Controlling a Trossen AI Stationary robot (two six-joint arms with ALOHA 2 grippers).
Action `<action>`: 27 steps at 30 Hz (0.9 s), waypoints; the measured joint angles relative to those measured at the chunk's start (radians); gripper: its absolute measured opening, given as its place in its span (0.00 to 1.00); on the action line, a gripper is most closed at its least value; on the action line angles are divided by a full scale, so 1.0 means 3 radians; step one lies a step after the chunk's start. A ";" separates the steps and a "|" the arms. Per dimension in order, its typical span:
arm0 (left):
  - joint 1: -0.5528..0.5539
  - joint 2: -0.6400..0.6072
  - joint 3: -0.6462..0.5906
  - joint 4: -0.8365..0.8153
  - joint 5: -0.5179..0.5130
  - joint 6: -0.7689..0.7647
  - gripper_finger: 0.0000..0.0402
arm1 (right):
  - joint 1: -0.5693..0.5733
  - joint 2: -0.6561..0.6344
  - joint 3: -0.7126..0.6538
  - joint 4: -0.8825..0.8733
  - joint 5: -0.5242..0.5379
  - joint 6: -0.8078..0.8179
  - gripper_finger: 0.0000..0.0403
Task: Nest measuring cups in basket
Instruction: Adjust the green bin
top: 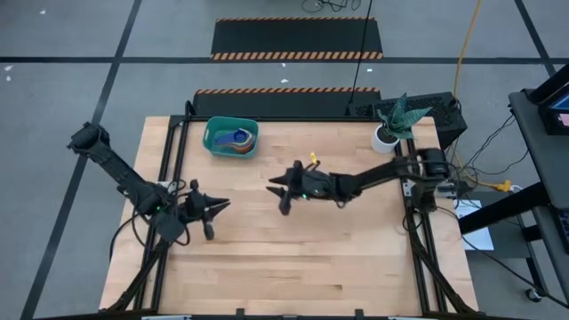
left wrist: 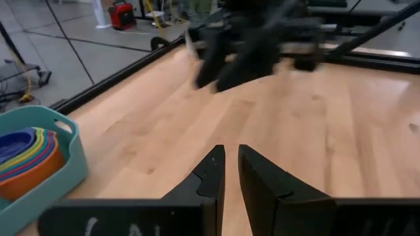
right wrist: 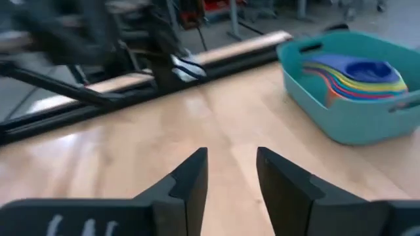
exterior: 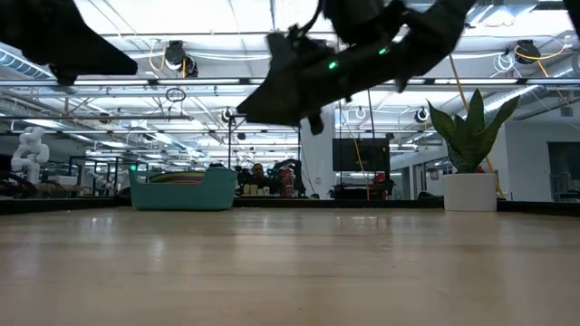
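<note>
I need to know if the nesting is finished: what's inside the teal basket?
The basket holds a nested stack of measuring cups: blue on top, with yellow, green, orange and red rims showing beneath. The lower cups are mostly covered, so I can't count all seven.

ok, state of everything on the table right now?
measuring cups: nested together inside the basket
basket: upright, far left part of the table
left pincer: nearly shut, empty
right pincer: part open, empty, above mid-table
plant pot: upright, far right corner
</note>
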 joint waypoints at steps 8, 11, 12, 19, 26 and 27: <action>-0.0300 0.0241 0.0000 0.0054 -0.0065 -0.0197 0.11 | -0.0363 0.0487 0.0558 -0.0304 -0.0075 -0.0143 0.24; -0.0394 0.0373 0.0000 0.0139 -0.0065 -0.0283 0.11 | -0.0542 0.0605 0.0651 -0.0471 -0.0068 -0.0132 0.22; -0.0422 0.0421 0.0000 0.0158 -0.0064 -0.0300 0.11 | -0.0600 0.0646 0.0675 -0.0475 -0.0065 -0.0111 0.21; -0.0452 0.0838 -0.0001 0.0518 -0.0065 -0.0417 0.11 | -0.0804 0.0980 0.1060 -0.0484 -0.0076 -0.0013 0.20; -0.0471 0.1093 -0.0001 0.0844 -0.0063 -0.0492 0.11 | -0.0803 0.1321 0.1636 -0.0992 -0.0057 -0.0118 0.20; -0.0490 0.1099 -0.0001 0.0849 -0.0062 -0.0501 0.11 | -0.0810 0.1324 0.1640 -0.1004 -0.0039 -0.0118 0.20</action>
